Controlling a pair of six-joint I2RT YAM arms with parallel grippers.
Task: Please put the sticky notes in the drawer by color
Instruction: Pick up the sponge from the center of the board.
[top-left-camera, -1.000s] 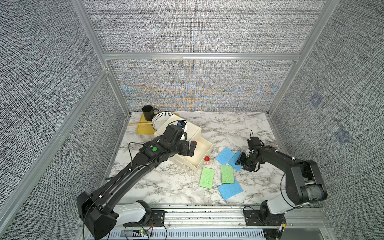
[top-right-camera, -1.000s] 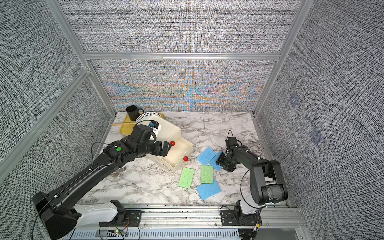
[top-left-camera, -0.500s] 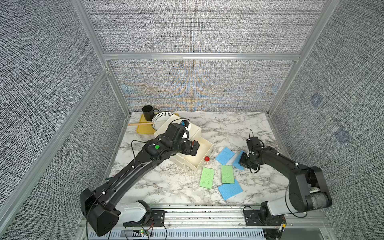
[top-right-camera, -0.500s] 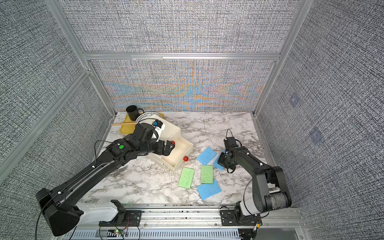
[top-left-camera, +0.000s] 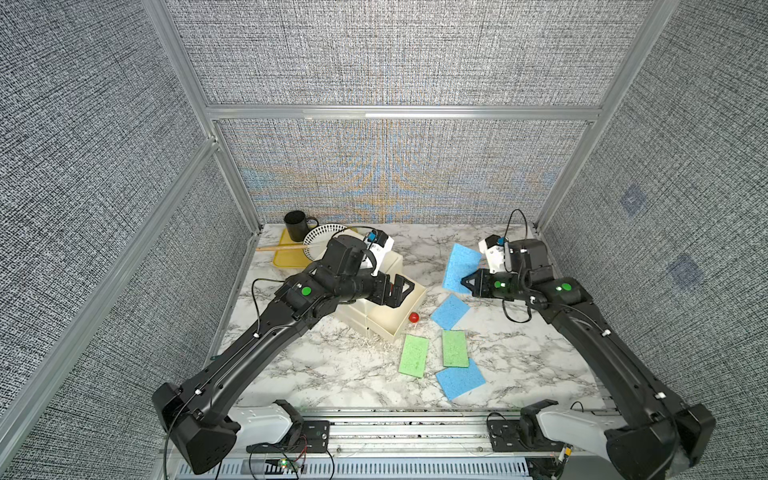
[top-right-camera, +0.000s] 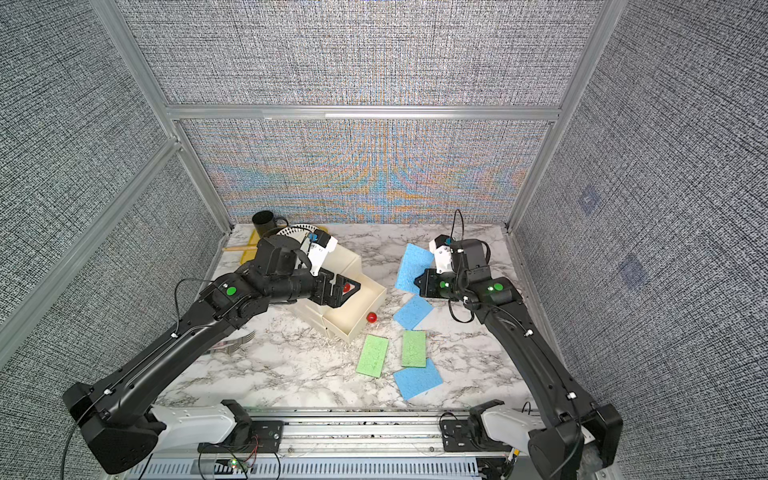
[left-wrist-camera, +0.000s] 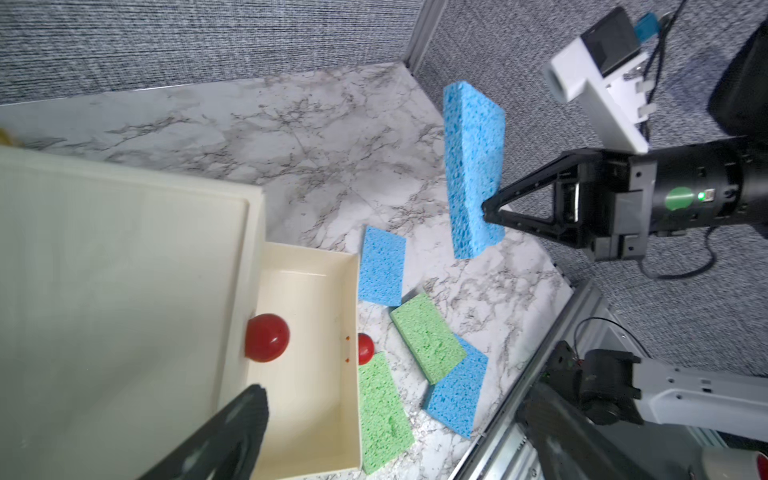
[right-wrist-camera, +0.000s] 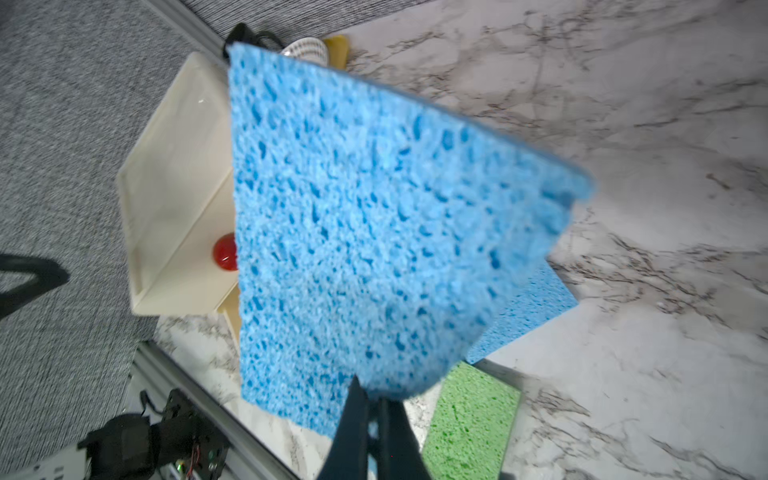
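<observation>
My right gripper (top-left-camera: 467, 285) (right-wrist-camera: 376, 399) is shut on a corner of a blue sticky note (top-left-camera: 459, 266) (top-right-camera: 411, 266) (right-wrist-camera: 374, 228) and holds it on edge in the air, right of the drawer cabinet (top-left-camera: 392, 262). The bottom drawer (top-left-camera: 399, 328) (left-wrist-camera: 316, 395) is pulled out and shows no notes inside; its red knob (top-left-camera: 413, 317) faces the notes. My left gripper (top-left-camera: 401, 293) (left-wrist-camera: 395, 440) hovers open over this drawer. On the table lie two green notes (top-left-camera: 414, 355) (top-left-camera: 454, 348) and two blue notes (top-left-camera: 450, 311) (top-left-camera: 461, 380).
At the back left stand a black mug (top-left-camera: 296, 225), a white basket (top-left-camera: 324, 243) and a yellow tray (top-left-camera: 284, 257) with a wooden stick (top-left-camera: 282, 248) across it. A fork (top-right-camera: 232, 343) lies under my left arm. Walls close three sides.
My right gripper closed on a blue note on the table and lifted it up and back. My left gripper shifted a little further out over the open drawer.
</observation>
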